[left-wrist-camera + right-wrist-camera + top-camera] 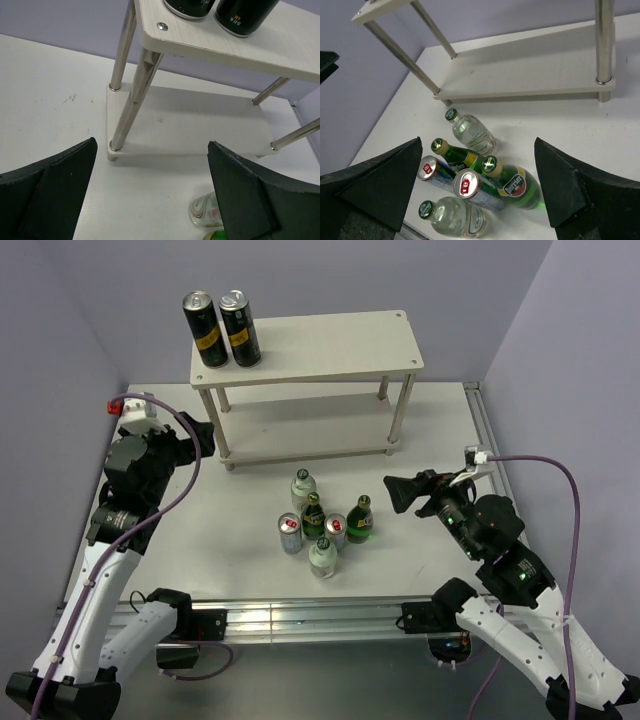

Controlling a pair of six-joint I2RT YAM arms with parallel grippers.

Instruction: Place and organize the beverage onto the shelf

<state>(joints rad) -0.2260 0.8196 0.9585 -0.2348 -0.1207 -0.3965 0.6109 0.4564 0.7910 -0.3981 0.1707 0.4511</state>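
The six drinks stand in a cluster on the table in front of the shelf (pixel 310 345): two clear bottles (pixel 304 488) (pixel 322 556), two green bottles (pixel 314 515) (pixel 360 520) and two red-topped silver cans (pixel 290 533) (pixel 336 531). My right gripper (pixel 400 492) is open and empty, just right of the cluster; its wrist view looks down on the green bottle (pixel 512 182) and a can (pixel 475 190). My left gripper (pixel 200 435) is open and empty by the shelf's left legs, with a clear bottle (pixel 205 210) low in its view.
Two tall black cans (pixel 222 330) stand on the left end of the shelf's top board. The lower board (pixel 300 445) is bare. Purple walls close the back and sides. A metal rail (pixel 300 615) runs along the table's near edge.
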